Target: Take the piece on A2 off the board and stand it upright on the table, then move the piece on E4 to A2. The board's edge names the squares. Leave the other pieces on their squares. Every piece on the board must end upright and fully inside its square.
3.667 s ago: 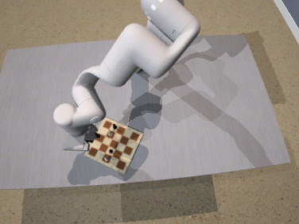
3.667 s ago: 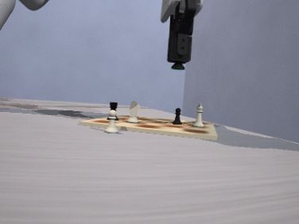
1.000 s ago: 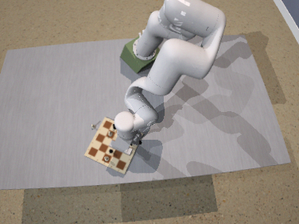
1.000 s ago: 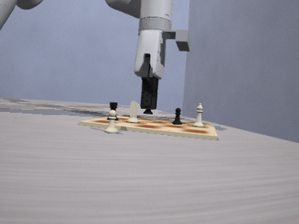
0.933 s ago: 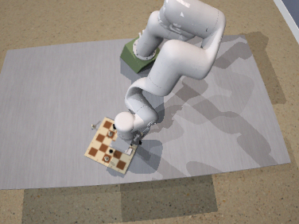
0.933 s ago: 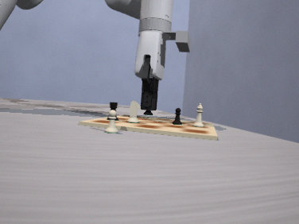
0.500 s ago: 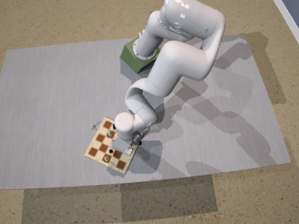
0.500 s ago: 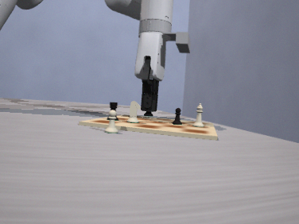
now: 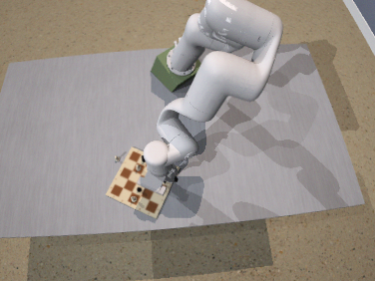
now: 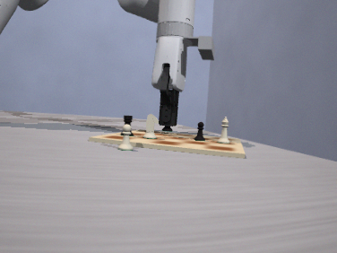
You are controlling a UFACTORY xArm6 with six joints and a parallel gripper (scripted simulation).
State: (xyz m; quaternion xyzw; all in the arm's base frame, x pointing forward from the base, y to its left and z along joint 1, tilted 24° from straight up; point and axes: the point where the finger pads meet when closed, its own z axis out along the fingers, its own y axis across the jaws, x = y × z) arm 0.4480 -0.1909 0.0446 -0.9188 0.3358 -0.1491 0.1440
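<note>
Bare test room: grey table (image 9: 60,125) under gripper (image 10: 168,127), speckled tan floor (image 9: 319,244) around, plain blue-grey walls (image 10: 273,67) behind.

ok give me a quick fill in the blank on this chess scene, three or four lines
1. The gripper is shut on a small ____-coloured piece low over the chessboard.
2. The white pawn stands ____ the board, on the table.
3. The white bishop stands at the board's ____ end in the exterior view.
4. The piece beside the white knight, a black rook, stands ____.

Missing words: dark; off; right; upright
</note>
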